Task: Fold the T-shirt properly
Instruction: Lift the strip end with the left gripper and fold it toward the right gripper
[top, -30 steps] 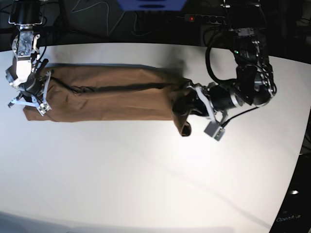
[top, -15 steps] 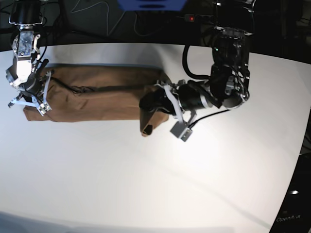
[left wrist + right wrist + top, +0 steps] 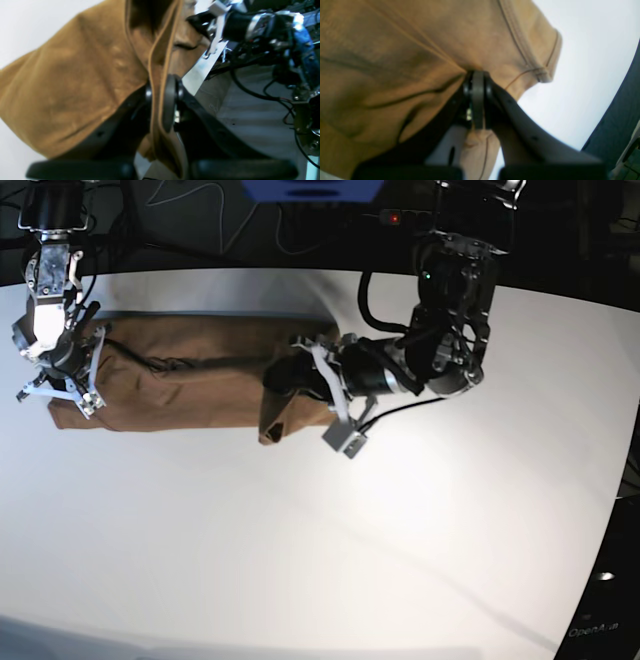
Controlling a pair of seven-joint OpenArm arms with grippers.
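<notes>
The tan-brown T-shirt (image 3: 170, 375) lies as a long folded strip across the back left of the white table. My left gripper (image 3: 285, 380) is shut on the T-shirt's right end and holds it lifted and doubled back over the strip, with a flap hanging down at the front. In the left wrist view the left gripper (image 3: 160, 105) pinches a hemmed edge of the T-shirt (image 3: 75, 87). My right gripper (image 3: 65, 375) is shut on the T-shirt's left end, low at the table. In the right wrist view the right gripper (image 3: 477, 100) pinches the T-shirt (image 3: 395, 50) near a seam.
The white table (image 3: 300, 530) stretches out in front of the shirt, and its curved edge runs down the right side. A power strip (image 3: 420, 218) and cables lie behind the table's back edge.
My left gripper has carried the shirt's right end leftward over the strip, so the visible strip is shorter. The right arm has not moved.
</notes>
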